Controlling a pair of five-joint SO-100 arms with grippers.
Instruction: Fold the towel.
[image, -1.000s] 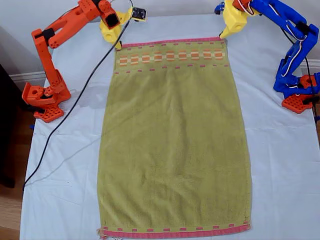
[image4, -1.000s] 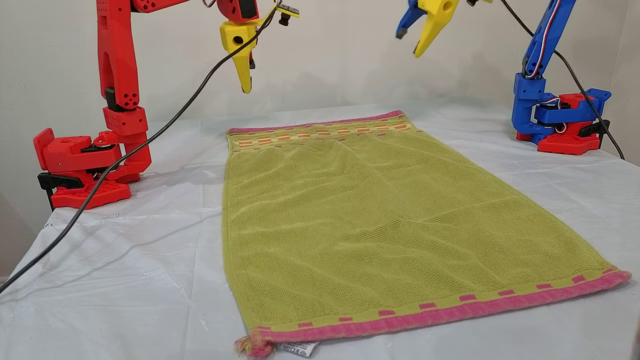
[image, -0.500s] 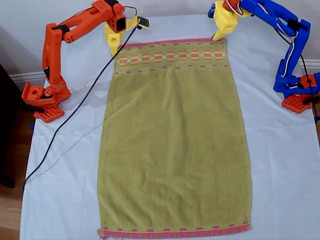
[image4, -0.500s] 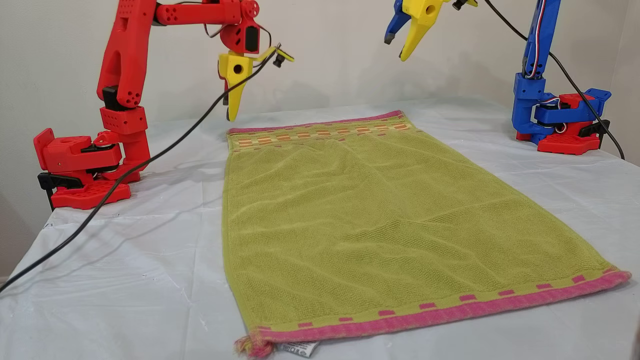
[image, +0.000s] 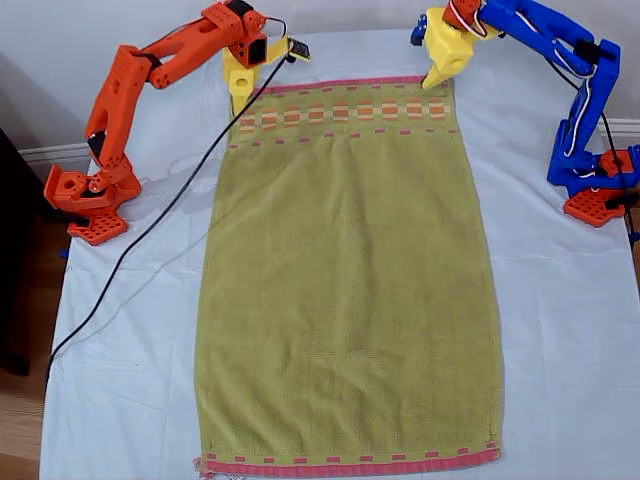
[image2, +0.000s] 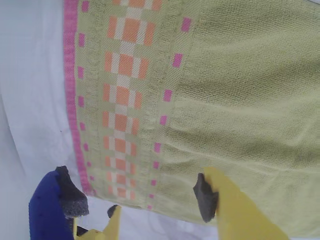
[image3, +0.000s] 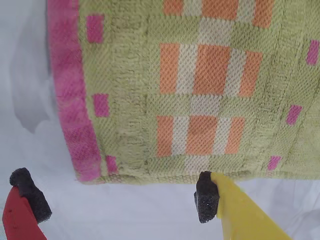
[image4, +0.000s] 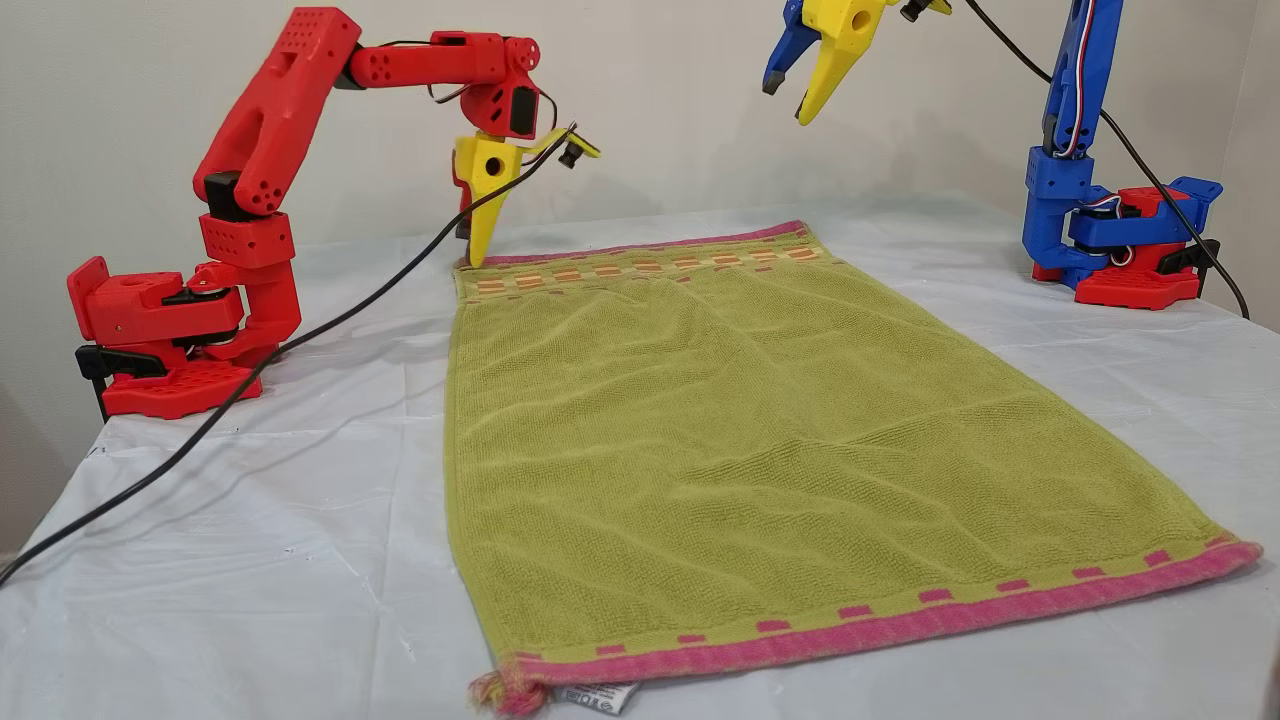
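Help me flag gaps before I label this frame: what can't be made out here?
- The label under the towel's near corner: other view, print too small, mostly tucked under the cloth.
- On my second claw: other view, red jaw mostly hidden behind the yellow one; touching the towel or not is unclear.
- Towel corner by my first claw: first wrist view, partly covered by the blue jaw's pad.

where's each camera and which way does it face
Exterior view: overhead, down onto the towel; both arms show.
First wrist view: on the blue arm, looking past my first pincer at the checked band.
Second wrist view: on the red arm, past my second pincer, likewise.
Other view: low, from the towel's plain end; both arms show.
All share the towel.
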